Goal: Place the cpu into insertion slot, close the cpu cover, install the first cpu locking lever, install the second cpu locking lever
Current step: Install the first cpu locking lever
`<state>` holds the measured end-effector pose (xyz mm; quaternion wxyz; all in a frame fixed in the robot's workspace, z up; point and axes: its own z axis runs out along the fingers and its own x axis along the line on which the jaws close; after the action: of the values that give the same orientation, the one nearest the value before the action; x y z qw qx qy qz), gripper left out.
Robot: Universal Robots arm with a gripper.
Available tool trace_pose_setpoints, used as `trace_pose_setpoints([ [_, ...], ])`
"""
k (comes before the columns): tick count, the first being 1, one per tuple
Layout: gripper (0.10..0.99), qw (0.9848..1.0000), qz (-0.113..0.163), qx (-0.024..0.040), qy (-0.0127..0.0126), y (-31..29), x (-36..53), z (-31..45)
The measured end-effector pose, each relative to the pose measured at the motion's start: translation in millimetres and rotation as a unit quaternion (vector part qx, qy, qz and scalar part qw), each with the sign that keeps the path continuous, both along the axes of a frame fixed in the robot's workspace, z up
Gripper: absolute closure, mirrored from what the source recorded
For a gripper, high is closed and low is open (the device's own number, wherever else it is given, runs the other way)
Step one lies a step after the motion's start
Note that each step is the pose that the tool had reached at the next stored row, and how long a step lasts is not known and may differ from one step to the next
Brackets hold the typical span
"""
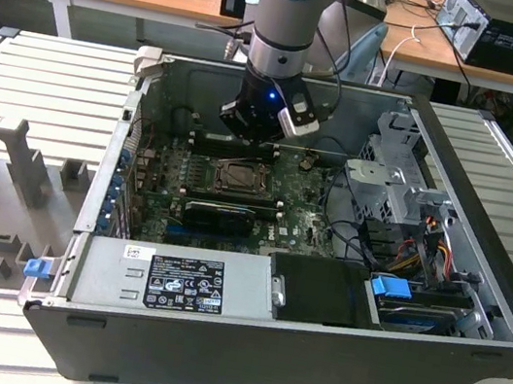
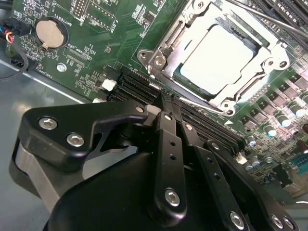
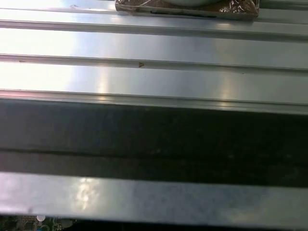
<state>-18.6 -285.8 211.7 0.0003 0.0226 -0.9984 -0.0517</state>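
My jaws (image 2: 171,111) are hanging inside the open computer case (image 1: 434,310), just behind the insertion slot (image 1: 239,177) in the exterior view. In the second wrist view my two black fingers (image 2: 166,144) are lying pressed together with no gap between them, and they are gripping nothing; their tips are hovering over the black memory slots (image 2: 144,86) beside the socket, touching no part that I can make out.

The cpu (image 2: 219,60) is sitting flat in the insertion slot, pale and square. The cpu cover (image 2: 166,41) is lying down over it, its silvery frame surrounding the chip. A thin locking lever (image 2: 269,19) is running along the far edge of the frame; I cannot tell whether it is latched.

The case is resting on the ribbed metal bench (image 1: 47,88)
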Motion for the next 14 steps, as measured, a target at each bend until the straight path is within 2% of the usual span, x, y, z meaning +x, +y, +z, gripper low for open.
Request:
trace_pose_setpoints([
  [14,0.98,1.0,-0.002,-0.0023,0.0,0.0,1.9,-5.9],
])
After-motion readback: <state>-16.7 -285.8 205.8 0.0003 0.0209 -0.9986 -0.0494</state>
